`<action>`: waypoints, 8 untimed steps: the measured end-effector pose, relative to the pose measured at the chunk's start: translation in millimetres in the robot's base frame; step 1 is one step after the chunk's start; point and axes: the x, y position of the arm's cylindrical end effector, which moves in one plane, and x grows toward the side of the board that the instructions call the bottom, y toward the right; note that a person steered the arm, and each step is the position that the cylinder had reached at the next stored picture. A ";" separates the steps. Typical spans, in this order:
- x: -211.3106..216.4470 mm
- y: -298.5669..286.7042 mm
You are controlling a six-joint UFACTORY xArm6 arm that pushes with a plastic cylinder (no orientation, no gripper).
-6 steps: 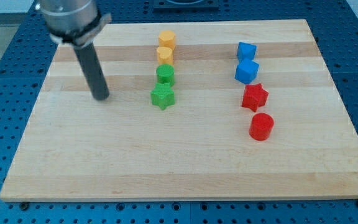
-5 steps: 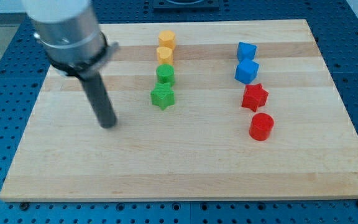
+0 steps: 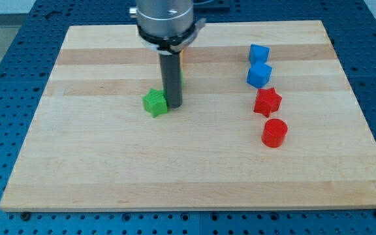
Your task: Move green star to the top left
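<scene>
The green star [image 3: 154, 102] lies on the wooden board [image 3: 96, 163], a little left of the board's middle. My tip [image 3: 173, 104] rests on the board right against the star's right side. The dark rod rises from there toward the view's top and hides most of the column of blocks behind it. Only a sliver of a green block [image 3: 181, 79] and a sliver of a yellow block [image 3: 181, 57] show at the rod's right edge.
On the view's right stand a blue triangular block, a blue cube, a red star [image 3: 267, 102] and a red cylinder [image 3: 273, 132] in a column. The board lies on a blue perforated table [image 3: 5, 78].
The rod has swung from the board's left side round to the star's right side. The green star has slid a short way to the left and down.
</scene>
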 end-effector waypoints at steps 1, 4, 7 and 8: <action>6.6 -16.2; 23.0 -95.4; 29.1 -166.2; 38.1 -188.9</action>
